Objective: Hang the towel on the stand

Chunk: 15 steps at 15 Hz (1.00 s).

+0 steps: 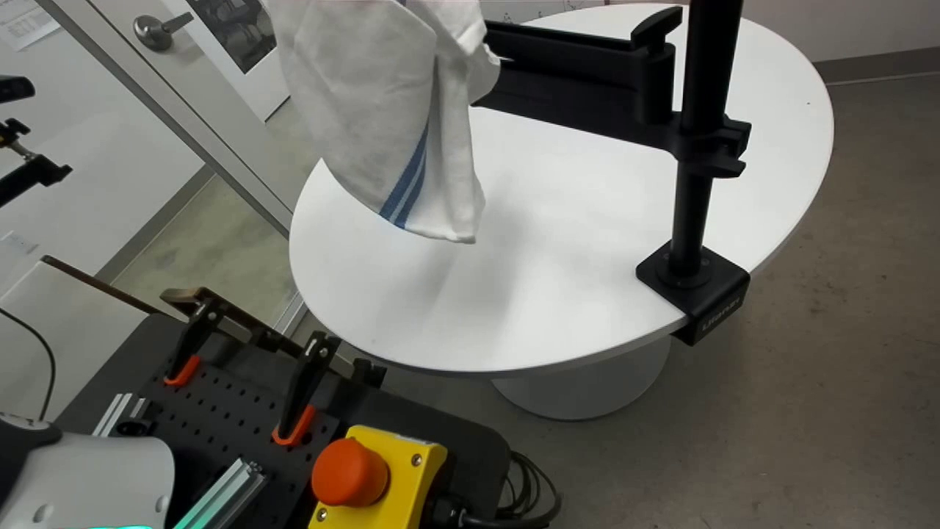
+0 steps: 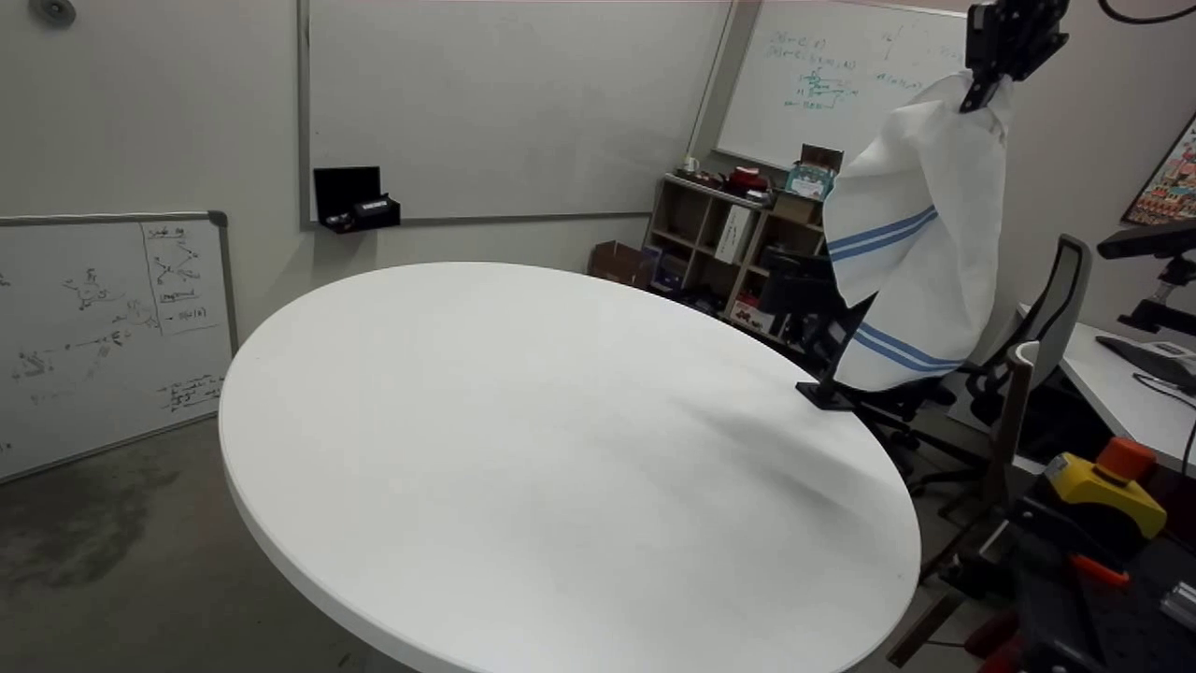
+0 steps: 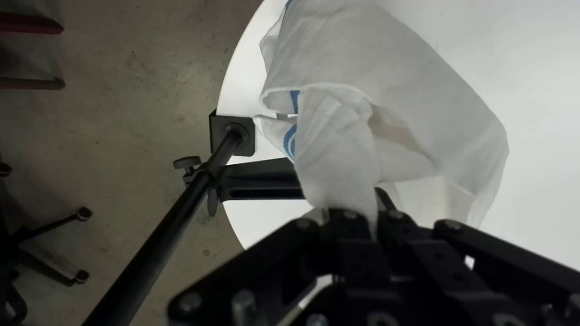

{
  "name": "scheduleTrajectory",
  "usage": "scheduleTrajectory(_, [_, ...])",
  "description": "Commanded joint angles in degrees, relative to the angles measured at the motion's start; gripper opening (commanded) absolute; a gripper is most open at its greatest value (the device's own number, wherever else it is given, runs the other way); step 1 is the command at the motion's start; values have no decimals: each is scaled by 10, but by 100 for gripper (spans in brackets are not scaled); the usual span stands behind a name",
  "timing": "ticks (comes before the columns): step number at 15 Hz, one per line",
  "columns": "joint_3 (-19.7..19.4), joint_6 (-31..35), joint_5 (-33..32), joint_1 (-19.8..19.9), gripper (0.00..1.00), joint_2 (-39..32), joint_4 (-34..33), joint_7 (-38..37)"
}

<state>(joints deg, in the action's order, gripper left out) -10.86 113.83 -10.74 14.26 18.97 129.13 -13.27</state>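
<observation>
Pinching the towel (image 1: 374,110) by a bunched end in the nearly closed gripper (image 3: 374,215), lower centre of the wrist view; dangling it near top centre of an exterior view, partly hiding the stand (image 1: 698,147)

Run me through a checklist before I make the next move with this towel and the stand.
1. Grip: ok; the gripper is shut on the upper part of the towel.
2. Clearance below: ok; the towel's lower edge appears to hang above the table.
3. Stand's base in place: ok; it sits at the table's edge.
4. Far end of the stand's arm in sight: not ok; the towel hides it in an exterior view.
5. Towel touching that arm: cannot tell; they overlap in the pictures.
</observation>
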Motion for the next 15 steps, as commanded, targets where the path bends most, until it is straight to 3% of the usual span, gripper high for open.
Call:
scheduleTrajectory(1, [-6, -3, 9, 14, 1, -48, -47, -26])
scheduleTrajectory(15, [-20, 21, -2, 8, 1, -239, -195, -123])
